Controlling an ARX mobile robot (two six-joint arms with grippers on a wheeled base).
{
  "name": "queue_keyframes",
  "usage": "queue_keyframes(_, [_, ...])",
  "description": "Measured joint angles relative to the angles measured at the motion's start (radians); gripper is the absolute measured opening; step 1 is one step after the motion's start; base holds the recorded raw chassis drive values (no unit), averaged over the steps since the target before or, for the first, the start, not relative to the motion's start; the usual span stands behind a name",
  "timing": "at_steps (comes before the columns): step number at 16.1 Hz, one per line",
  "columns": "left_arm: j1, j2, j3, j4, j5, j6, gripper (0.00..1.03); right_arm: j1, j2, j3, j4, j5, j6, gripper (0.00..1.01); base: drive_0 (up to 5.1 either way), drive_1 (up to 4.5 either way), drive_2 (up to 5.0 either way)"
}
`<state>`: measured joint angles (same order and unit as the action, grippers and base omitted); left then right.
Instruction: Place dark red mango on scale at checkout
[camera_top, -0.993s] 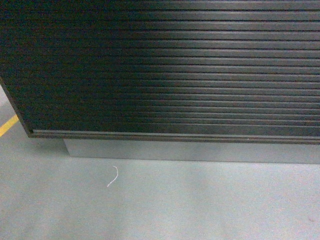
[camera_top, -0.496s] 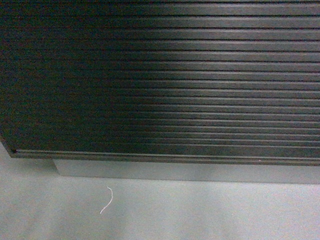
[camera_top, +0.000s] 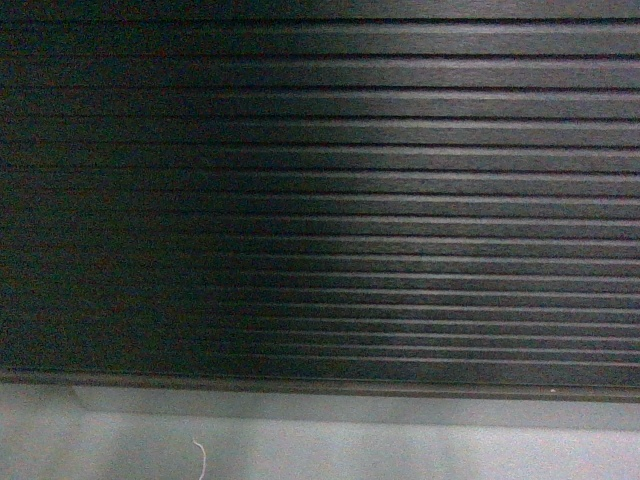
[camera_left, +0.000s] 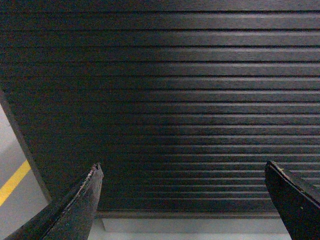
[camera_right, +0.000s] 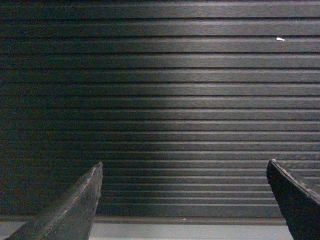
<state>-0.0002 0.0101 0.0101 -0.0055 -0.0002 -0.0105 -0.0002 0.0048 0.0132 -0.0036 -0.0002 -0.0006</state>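
Note:
The checkout (camera_top: 330, 200) fills the head view with its dark, horizontally ribbed front, standing on a grey plinth (camera_top: 350, 408). Its top is out of view. The dark red mango and the scale are out of view in all frames. My left gripper (camera_left: 182, 167) is open, its two dark fingers wide apart with nothing between them, facing the ribbed front (camera_left: 170, 100). My right gripper (camera_right: 184, 167) is open too, empty, and faces the same slatted front (camera_right: 165, 100). Neither gripper shows in the head view.
Grey floor (camera_top: 400, 455) runs along the foot of the counter, with a small white thread (camera_top: 201, 458) lying on it. In the left wrist view the counter's left corner (camera_left: 15, 130) shows, with floor and a yellow line (camera_left: 14, 182) beyond it.
The ribbed front has grown larger and sunk lower in the head view over the second. The floor strip has shrunk, and the counter's left corner and the yellow line have left that view.

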Motion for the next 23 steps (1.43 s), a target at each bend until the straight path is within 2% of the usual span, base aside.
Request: queue_keyframes(23, [0.000,0.000,0.000,0.002,0.000,0.001,0.98,0.000,0.000,0.000,-0.001,0.001,0.000,0.98,0.0,2.97,-3.1])
